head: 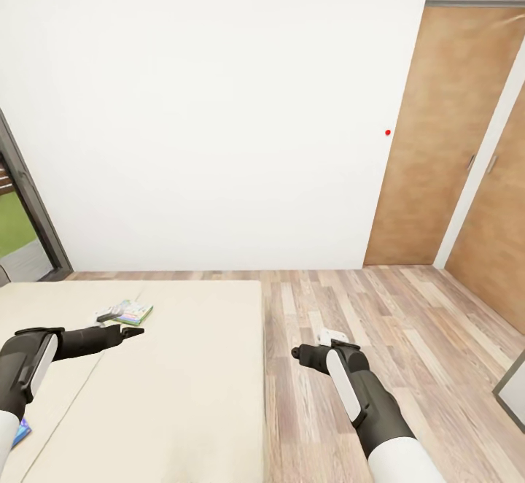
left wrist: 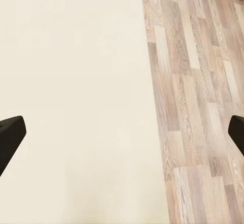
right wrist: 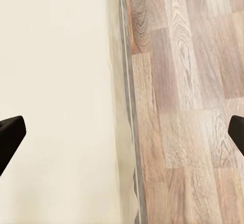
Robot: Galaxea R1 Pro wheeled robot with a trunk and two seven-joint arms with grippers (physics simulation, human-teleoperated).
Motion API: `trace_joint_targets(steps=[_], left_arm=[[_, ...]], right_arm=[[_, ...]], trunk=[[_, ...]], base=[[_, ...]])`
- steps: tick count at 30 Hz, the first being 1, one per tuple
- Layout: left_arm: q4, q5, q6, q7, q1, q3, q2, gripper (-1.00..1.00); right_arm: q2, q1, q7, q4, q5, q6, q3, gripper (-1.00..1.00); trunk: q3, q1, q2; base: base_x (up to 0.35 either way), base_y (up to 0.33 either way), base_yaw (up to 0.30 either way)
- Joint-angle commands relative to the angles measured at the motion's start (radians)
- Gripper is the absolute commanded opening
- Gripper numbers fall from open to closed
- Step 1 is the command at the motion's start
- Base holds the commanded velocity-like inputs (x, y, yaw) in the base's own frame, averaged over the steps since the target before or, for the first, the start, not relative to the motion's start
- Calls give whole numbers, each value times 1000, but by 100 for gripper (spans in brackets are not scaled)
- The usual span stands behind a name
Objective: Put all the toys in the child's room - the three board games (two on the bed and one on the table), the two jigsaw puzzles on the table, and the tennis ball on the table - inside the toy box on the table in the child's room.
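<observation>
Head view: the bed (head: 182, 381) fills the lower left, its beige mattress running up to a white wall (head: 219, 103). A green-edged game (head: 133, 314) lies flat on the mattress near the far end. A blue corner (head: 22, 432) of another flat box shows at the left edge, beside the left forearm. Plank floor (head: 379, 337) lies right of the bed, and two wooden doors (head: 445, 140) stand in the right wall. A small red dot (head: 387, 132) marks the wall left of the doors. A dark-framed glass door (head: 25, 206) stands at far left.

The left gripper (head: 135, 332) hangs over the mattress, just below the green-edged game in the picture and apart from it. The right gripper (head: 332, 337) hangs over the floor, just beside the bed's edge.

Left wrist view: two dark fingertips (left wrist: 10, 137) sit at opposite edges, spread wide and released, with bare mattress (left wrist: 71, 102) and floor between them.

Right wrist view: the fingertips (right wrist: 10, 135) are likewise spread wide with nothing between them, over the seam where mattress (right wrist: 56, 102) meets floor.
</observation>
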Motion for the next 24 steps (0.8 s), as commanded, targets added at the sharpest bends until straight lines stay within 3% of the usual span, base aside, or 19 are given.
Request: trace_joint_targets(steps=[1,8,24], left_arm=[[0,0,7,-4,-1,2,0,100],[0,0,7,-4,-1,2,0,100],[0,-1,7,-2,-1,2,0,100]], right_arm=[[0,-1,-10,-1,-10,0,2,100],[0,-1,-12,1,-9,-39,4,100],[1,-1,-11,-2,-10,-46,5,100]], trunk=[[-3,1,-2],[-3,1,-2],[-3,1,-2]], base=[[0,7,0],[0,94,0],[0,266,0]])
